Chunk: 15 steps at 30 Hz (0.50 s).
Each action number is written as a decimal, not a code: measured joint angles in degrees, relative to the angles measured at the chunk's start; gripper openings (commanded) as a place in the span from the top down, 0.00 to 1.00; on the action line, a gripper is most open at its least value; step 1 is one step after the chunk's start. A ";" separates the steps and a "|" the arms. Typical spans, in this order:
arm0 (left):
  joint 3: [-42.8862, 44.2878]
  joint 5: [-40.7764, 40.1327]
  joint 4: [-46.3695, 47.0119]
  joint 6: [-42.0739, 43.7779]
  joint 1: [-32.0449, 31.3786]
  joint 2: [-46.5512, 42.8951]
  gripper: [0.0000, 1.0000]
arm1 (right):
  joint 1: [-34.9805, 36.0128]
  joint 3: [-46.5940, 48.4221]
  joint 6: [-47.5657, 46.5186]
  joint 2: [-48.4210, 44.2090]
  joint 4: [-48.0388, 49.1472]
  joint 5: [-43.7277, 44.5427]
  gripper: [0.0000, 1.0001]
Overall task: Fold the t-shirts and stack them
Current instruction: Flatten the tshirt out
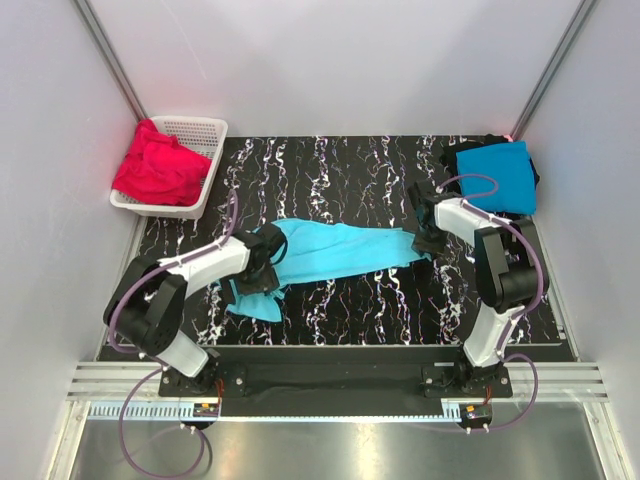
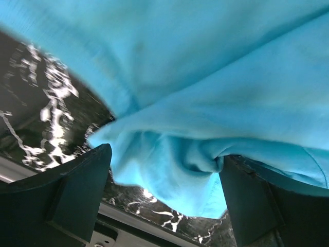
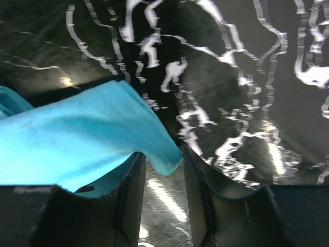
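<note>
The turquoise t-shirt point(image 1: 340, 250) lay stretched over the desk point(image 1: 340, 170), nearer than and right of the white basket point(image 1: 200, 128), its basket-side end bunched inside the wide-apart left claw point(image 2: 165, 154), its farther corner at the narrowly parted right claw point(image 3: 163, 154).

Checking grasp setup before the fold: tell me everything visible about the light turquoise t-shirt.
The light turquoise t-shirt is soft, plain fabric with no print showing. It is unfolded and stretched in a rumpled band across the marbled black table. Its left end is bunched between the wide-open fingers of the left gripper. A stitched hem corner at its right end lies at the narrow gap of the right gripper, not visibly clamped.
</note>
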 measured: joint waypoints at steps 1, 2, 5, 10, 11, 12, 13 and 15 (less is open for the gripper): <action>0.46 -0.55 -0.37 0.48 0.68 0.07 0.11 | -0.02 0.04 -0.28 0.00 -0.55 0.72 0.59; 0.85 -0.94 -0.63 0.94 1.11 0.09 0.11 | 0.00 0.04 -0.39 -0.07 -1.09 1.14 0.58; 2.86 -2.78 -2.36 1.99 2.19 -0.42 0.11 | 0.00 0.07 -0.57 -1.05 -3.23 2.12 0.57; 4.09 -4.79 -4.68 2.95 2.54 -6.12 0.11 | 0.00 0.11 -0.92 -5.77 -4.79 3.21 0.63; 4.09 -4.81 -5.11 3.19 2.54 -7.32 0.11 | 0.00 0.15 -1.01 -6.27 -4.92 3.21 0.64; 4.07 -4.79 -5.33 3.34 2.54 -8.22 0.11 | 0.00 0.26 -1.11 -6.62 -4.98 3.17 0.64; 4.04 -4.79 -5.57 3.43 2.54 -9.20 0.11 | 0.00 0.39 -1.20 -6.69 -4.94 3.15 0.64; 3.78 -4.79 -5.88 3.63 2.54 -10.95 0.11 | 0.00 0.42 -1.25 -6.67 -5.03 2.91 0.63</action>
